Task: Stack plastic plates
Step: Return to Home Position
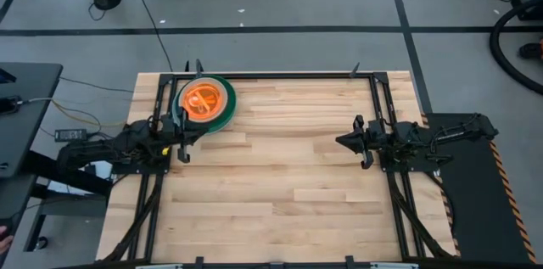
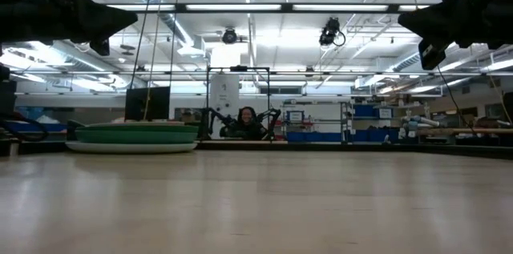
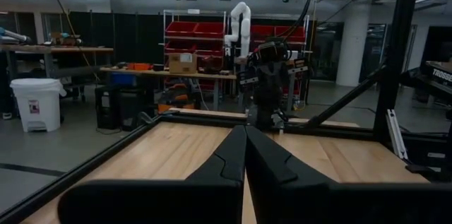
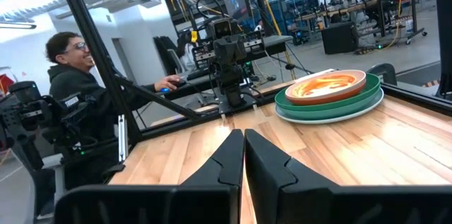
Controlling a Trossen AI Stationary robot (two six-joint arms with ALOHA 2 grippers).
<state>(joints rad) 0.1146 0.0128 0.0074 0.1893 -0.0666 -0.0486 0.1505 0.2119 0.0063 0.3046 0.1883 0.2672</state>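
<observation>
A stack of plates (image 1: 205,101) stands near the table's far left corner: a pale plate at the bottom, green ones above, a translucent orange one on top. The right wrist view shows the stack (image 4: 330,95), and the low view shows it from the side (image 2: 133,137). My left gripper (image 1: 181,139) hovers shut just near of the stack, above the table's left side, touching nothing. In its own view its fingers (image 3: 244,155) meet. My right gripper (image 1: 341,141) is shut too, raised over the table's right side, far from the plates; its fingers (image 4: 244,155) are together.
Bare wooden tabletop (image 1: 280,184) spreads between the arms and toward the near edge. A black metal frame (image 1: 280,75) runs around the table. A person (image 4: 78,104) sits beyond the table at another arm rig.
</observation>
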